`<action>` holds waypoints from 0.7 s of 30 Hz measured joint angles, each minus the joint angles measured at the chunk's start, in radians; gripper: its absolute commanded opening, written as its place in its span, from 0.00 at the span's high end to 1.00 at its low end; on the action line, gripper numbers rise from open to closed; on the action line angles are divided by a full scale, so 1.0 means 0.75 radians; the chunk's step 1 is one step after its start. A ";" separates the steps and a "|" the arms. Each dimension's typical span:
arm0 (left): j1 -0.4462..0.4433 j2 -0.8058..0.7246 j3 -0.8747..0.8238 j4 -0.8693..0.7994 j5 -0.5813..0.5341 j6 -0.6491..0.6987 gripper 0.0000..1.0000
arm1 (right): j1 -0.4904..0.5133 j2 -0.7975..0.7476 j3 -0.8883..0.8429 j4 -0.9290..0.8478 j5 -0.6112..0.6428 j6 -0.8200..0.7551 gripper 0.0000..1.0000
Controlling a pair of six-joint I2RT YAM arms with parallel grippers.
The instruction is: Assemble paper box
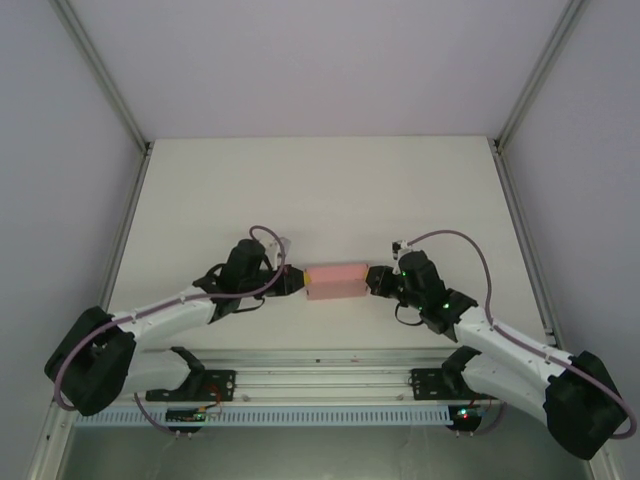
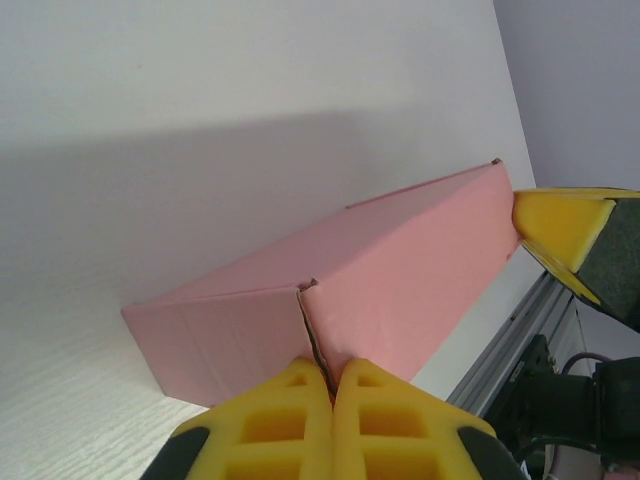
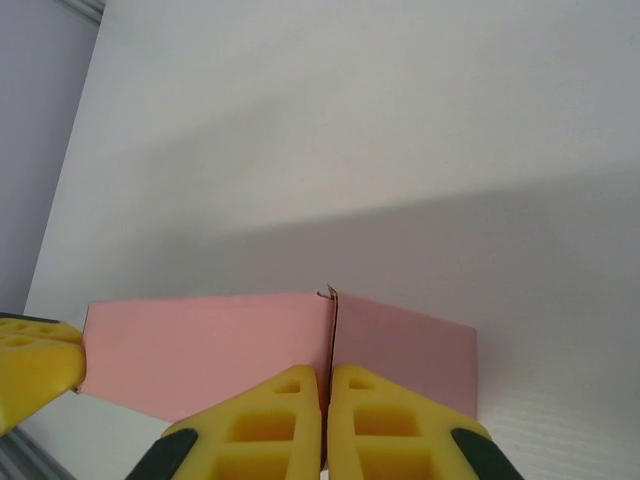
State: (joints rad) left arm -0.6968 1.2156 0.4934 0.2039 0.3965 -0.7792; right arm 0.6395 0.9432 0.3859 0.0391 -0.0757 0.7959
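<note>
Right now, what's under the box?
Bare white table lies under the box. Its underside is covered, so contact can't be seen. The left gripper and right gripper pinch its ends.

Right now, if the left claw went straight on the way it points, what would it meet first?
The paper box itself: the left claw is shut on the edge of its near end. Beyond the box, it would likely meet the right claw, which is gripping the far end.

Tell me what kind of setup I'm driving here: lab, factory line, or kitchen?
Most likely a lab robot test cell: a white table boxed in by plain pale panels on aluminium frame posts, two robot arms bolted to a metal rail, and a pink paper box as the workpiece.
</note>
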 measured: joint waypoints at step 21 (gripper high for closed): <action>0.336 -0.065 0.590 -0.774 -0.317 0.220 0.00 | -0.162 0.460 0.932 -0.735 -0.479 -1.090 0.01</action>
State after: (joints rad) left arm -0.4446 1.1667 0.9360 -0.3763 0.1589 -0.6144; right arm 0.5179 1.2884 1.0851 -0.5125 -0.4347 -0.0216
